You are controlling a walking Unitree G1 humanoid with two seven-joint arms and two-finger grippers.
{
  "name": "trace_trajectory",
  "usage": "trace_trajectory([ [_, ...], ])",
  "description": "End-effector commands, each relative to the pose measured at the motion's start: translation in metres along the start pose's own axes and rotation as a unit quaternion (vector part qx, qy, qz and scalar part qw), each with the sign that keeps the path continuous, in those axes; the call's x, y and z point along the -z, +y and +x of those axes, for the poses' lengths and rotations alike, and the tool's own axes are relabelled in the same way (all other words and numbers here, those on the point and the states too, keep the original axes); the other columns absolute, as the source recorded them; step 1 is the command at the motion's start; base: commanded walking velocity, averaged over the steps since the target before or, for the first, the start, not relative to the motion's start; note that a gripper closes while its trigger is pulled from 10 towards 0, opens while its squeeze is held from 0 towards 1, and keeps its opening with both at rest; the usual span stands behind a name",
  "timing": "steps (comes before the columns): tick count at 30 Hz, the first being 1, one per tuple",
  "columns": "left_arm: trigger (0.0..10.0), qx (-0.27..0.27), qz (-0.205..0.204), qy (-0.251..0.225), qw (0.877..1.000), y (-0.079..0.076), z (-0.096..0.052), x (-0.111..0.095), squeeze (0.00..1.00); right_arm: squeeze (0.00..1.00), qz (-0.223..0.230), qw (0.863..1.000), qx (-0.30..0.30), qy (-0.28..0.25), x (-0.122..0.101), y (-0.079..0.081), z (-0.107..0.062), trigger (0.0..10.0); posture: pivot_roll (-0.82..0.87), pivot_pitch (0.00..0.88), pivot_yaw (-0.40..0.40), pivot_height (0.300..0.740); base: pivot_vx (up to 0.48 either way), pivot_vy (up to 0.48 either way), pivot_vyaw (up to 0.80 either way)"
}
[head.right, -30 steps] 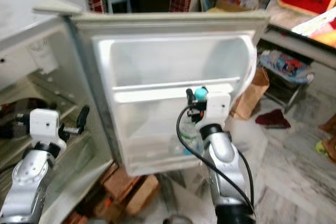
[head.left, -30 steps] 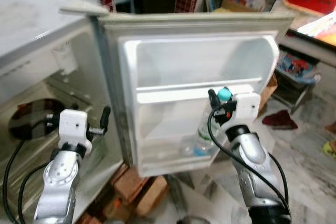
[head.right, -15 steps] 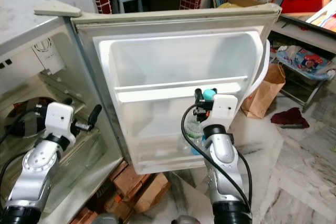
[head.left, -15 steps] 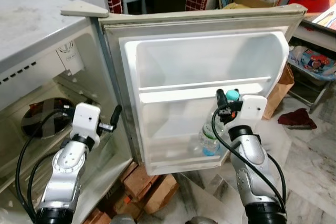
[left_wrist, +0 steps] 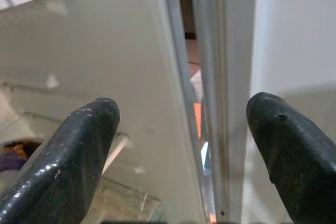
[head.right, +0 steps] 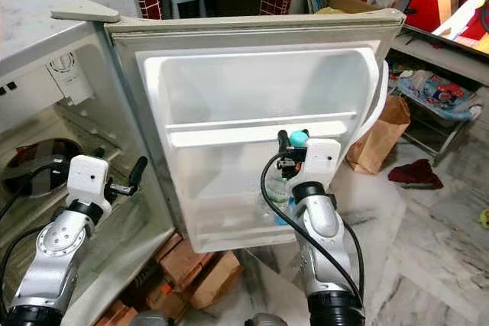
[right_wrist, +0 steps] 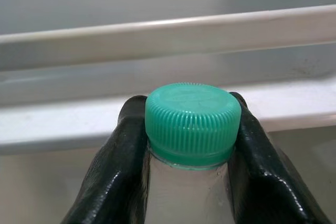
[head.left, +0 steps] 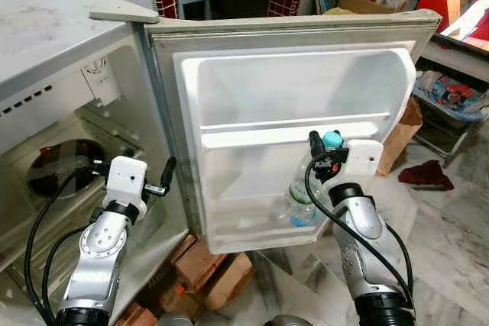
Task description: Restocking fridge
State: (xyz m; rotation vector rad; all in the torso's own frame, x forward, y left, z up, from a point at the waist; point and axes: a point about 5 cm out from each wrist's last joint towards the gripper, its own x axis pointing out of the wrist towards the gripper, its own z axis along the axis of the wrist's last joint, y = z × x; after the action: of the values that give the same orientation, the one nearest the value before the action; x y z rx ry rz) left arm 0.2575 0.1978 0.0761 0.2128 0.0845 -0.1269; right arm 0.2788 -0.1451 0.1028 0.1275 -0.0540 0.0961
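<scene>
Before the robot: an open fridge (head.left: 53,59), its door (head.left: 298,112) swung wide so that the white inner lining faces the camera.
Door shelves: an upper rail (head.left: 294,133) runs across the middle of the lining; the lower door shelf (head.left: 252,227) sits at the bottom edge.
Water bottle: a clear plastic water bottle (head.left: 304,200) with a green label is held upright in front of the lower door shelf, toward the shelf's right end; its teal ribbed cap (right_wrist: 192,119) rises to about the level of the upper rail.
Right gripper: the right gripper (head.left: 322,144) is at the bottle's neck, its two black fingers (right_wrist: 123,171) pressed against either side just under the cap, clamped on the water bottle.
Left gripper: the left gripper (head.left: 166,175) is raised beside the hinge edge of the door, near the fridge's opening; in the left wrist view its fingers (left_wrist: 79,150) stand wide apart with nothing between them, the door's edge and the cabinet wall beyond.
Fridge interior: a dark round plate-like item (head.left: 57,166) lies on a shelf deep inside the cabinet; what it is cannot be told.
Under the fridge: reddish bricks (head.left: 214,272) lie on the marble floor (head.left: 451,250) below the door.
Room on the right: a brown paper bag (head.left: 401,139) stands just behind the door's free edge, and a dark red cloth (head.left: 426,175) lies on the floor nearby.
</scene>
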Motion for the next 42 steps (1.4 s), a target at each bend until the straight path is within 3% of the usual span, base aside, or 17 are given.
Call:
trace_trajectory([
  [1,10.0,-0.007,0.004,-0.014,1.000,0.0024,-0.0006,-0.0068,0.00,0.00,0.002,1.000,-0.006,-0.001,-0.0024,0.0000,0.0024,10.0,0.07,0.000,-0.078,0.740,0.000,0.000,0.00],
  [18,10.0,-0.011,-0.002,-0.010,1.000,-0.0032,-0.0052,-0.0059,0.00,0.00,0.001,1.000,-0.019,0.005,-0.0039,0.0015,0.0008,10.0,0.05,0.000,-0.089,0.631,0.000,0.000,0.00],
  [42,10.0,-0.012,0.005,-0.015,1.000,-0.0032,-0.0057,-0.0095,0.00,0.00,-0.004,1.000,-0.027,0.005,-0.0029,0.0055,0.0023,10.0,0.06,0.008,-0.083,0.631,0.000,0.000,0.00],
])
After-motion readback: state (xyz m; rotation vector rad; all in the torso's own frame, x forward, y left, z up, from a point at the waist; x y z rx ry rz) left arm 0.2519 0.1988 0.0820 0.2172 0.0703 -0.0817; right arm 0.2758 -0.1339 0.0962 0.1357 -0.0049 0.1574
